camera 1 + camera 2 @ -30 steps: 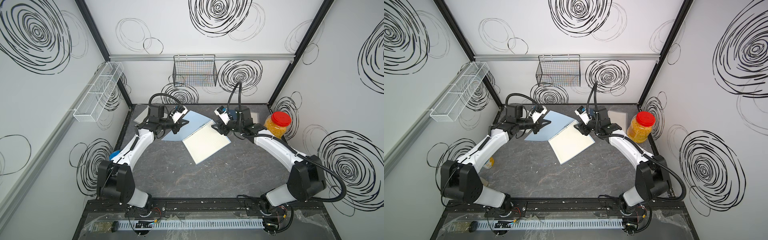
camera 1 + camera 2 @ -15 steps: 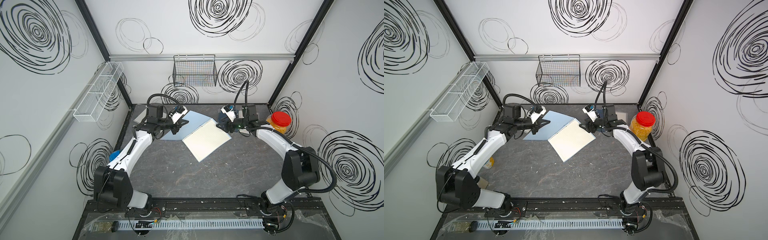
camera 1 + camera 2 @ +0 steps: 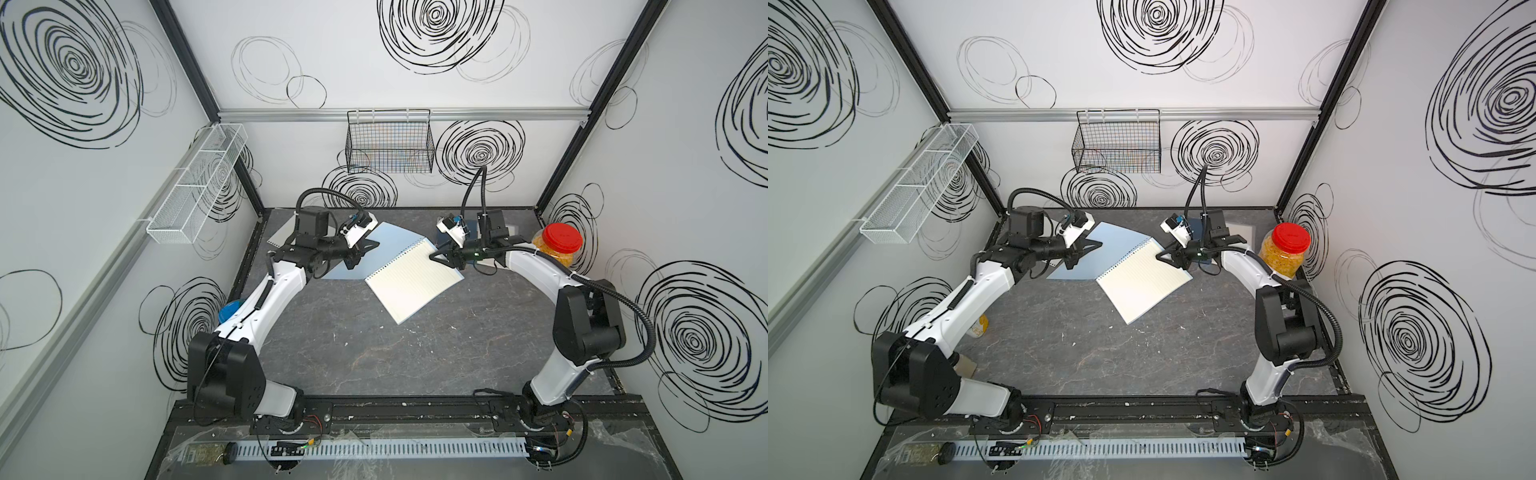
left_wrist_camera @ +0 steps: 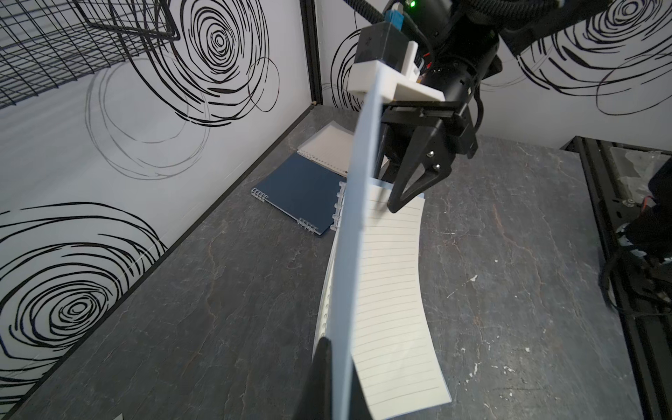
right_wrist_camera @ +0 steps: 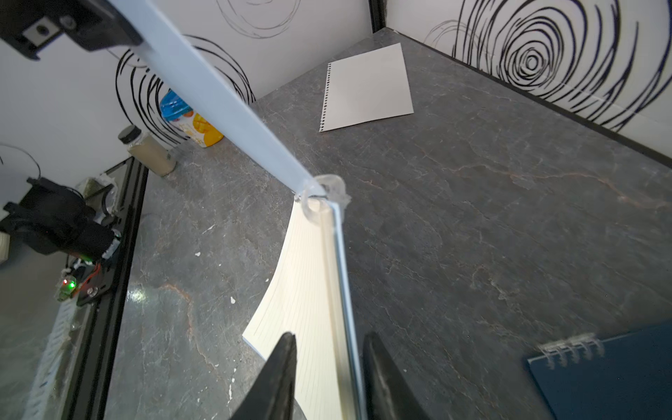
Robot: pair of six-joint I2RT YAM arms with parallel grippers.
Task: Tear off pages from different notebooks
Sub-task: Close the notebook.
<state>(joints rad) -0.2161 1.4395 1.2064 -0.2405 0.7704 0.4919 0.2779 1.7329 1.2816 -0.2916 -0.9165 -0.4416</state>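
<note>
The light blue notebook lies open at the back middle of the table, its cream lined pages (image 3: pixel 415 282) (image 3: pixel 1144 282) facing up. My left gripper (image 3: pixel 371 246) (image 4: pixel 338 363) is shut on its light blue cover (image 4: pixel 358 218) and holds it lifted off the pages. My right gripper (image 3: pixel 432 257) (image 5: pixel 330 338) is at the pages' far corner, its fingers apart on either side of the page block's edge. The dark navy notebook (image 4: pixel 302 192) (image 5: pixel 611 374) and the frosted clear notebook (image 4: pixel 327 149) (image 3: pixel 513 230) lie shut behind it. A loose page (image 5: pixel 367 87) with punched holes lies flat at the back left.
A jar with a red lid (image 3: pixel 557 249) stands at the back right by the right arm. A black wire basket (image 3: pixel 390 145) hangs on the back wall, a white wire shelf (image 3: pixel 195 187) on the left wall. A round tub with a blue lid and a small bottle (image 5: pixel 149 152) stand at the table's left edge.
My right gripper sank a little and turned at the pages' far corner with its jaws narrower. The left gripper has kept the cover lifted.
</note>
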